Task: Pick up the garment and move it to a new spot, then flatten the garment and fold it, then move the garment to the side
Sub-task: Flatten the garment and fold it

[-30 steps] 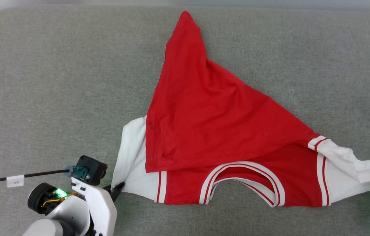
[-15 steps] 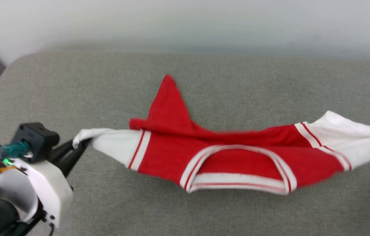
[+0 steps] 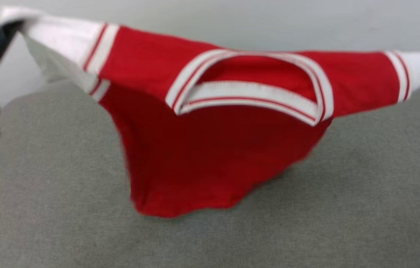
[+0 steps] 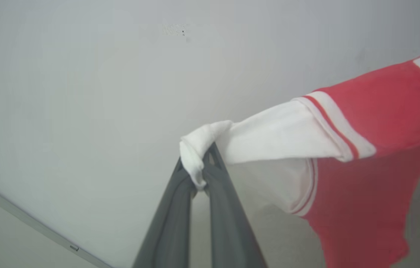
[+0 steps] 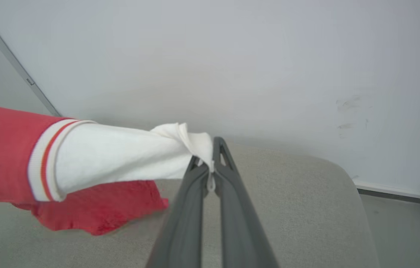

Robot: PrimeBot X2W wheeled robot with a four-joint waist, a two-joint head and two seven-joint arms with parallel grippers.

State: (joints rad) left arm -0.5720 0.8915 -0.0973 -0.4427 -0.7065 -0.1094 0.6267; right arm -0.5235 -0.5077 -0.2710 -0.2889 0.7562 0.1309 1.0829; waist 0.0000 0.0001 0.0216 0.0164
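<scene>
A red T-shirt hangs in the air, stretched wide and taut by the bunched tips of its two short white sleeves. The left sleeve and the right sleeve each join the red body at a band of red and white stripes. The white neckband with a red stripe gapes open at the top centre. The red body droops below it in a loose, slightly blurred fold toward the grey cushion; whether it touches is unclear.

Soft, even light; the garment is smeared in the head view, probably motion blur.
</scene>
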